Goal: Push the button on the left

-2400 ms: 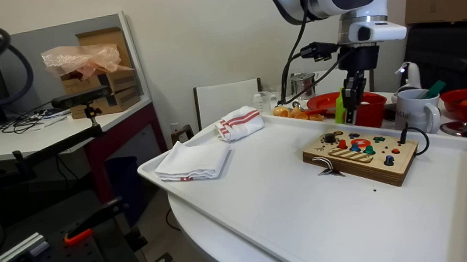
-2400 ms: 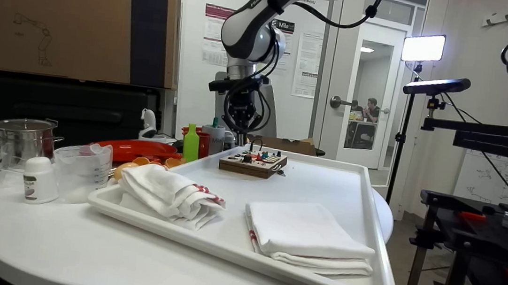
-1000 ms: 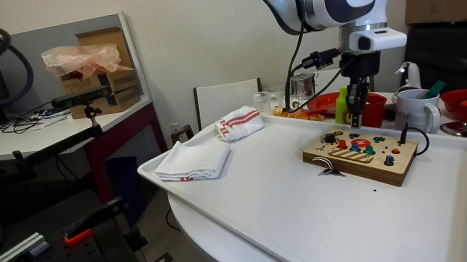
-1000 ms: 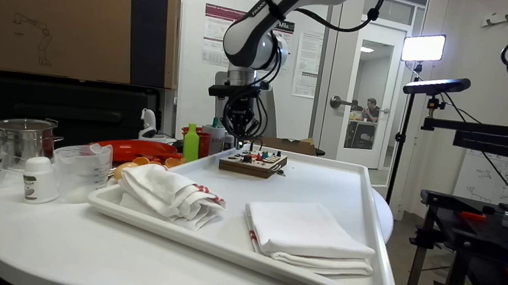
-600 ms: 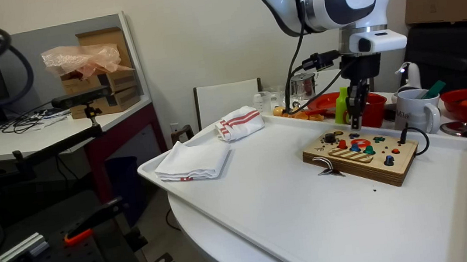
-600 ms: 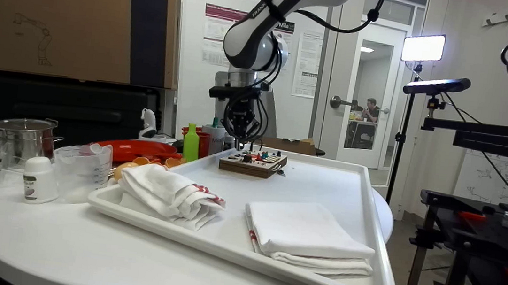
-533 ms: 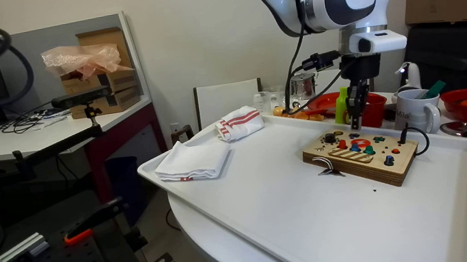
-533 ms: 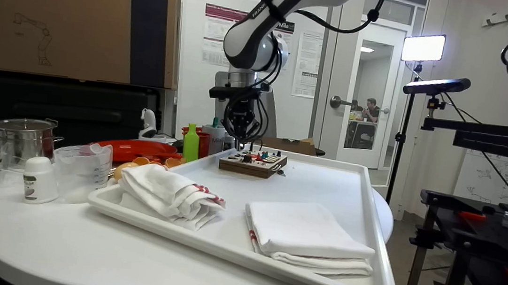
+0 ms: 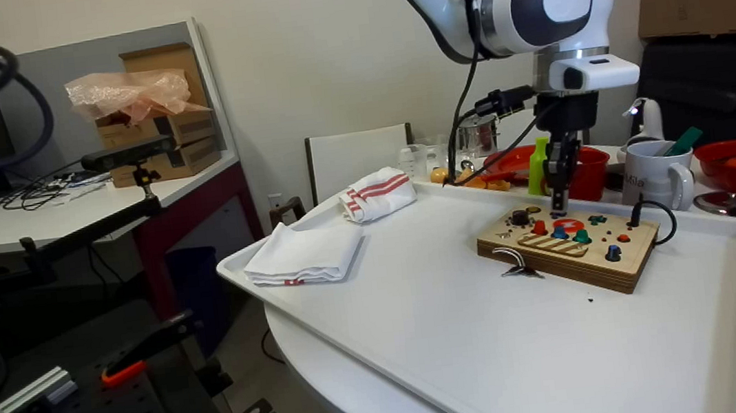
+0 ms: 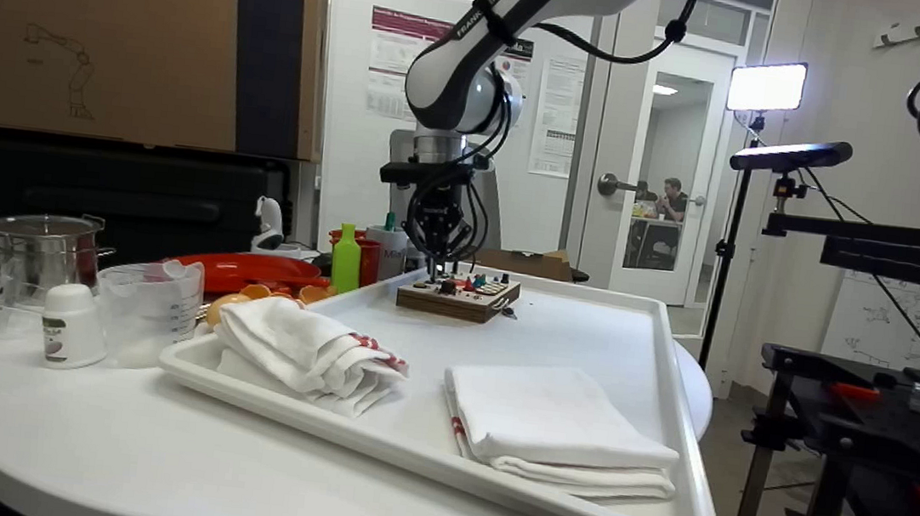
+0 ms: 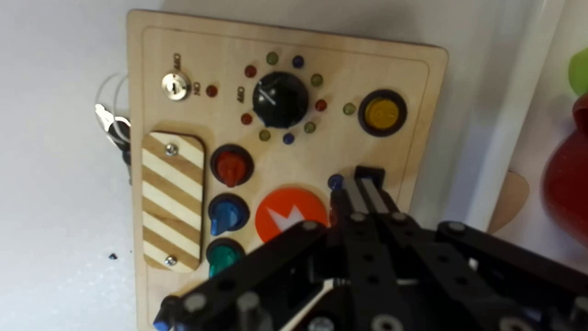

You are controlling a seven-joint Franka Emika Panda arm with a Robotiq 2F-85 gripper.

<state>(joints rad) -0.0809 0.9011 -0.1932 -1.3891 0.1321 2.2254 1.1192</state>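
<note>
A wooden button board (image 9: 570, 246) lies on the white tray; it also shows in an exterior view (image 10: 447, 304). My gripper (image 9: 558, 211) points down at the board's back edge, its fingers together with nothing between them. In the wrist view the fingertips (image 11: 357, 196) are over a small black square switch (image 11: 367, 171) with a bit of blue and mostly hide it; I cannot tell if they touch it. A blue light (image 11: 336, 182) is beside them. A yellow round button (image 11: 382, 113) and a black dial (image 11: 280, 99) are apart from the gripper.
A red disc (image 11: 287, 214) and coloured knobs are close to the fingers. A black cable (image 9: 661, 214) loops at the board's end. Behind the tray rim stand a green bottle (image 9: 537, 168), a red cup (image 9: 589, 173) and a mug (image 9: 657, 177). Two folded towels (image 9: 304, 252) lie on the tray.
The gripper has moved down and slightly across, from above the board to its surface near the small switch. It was still just above it about half a second ago. The board has not moved.
</note>
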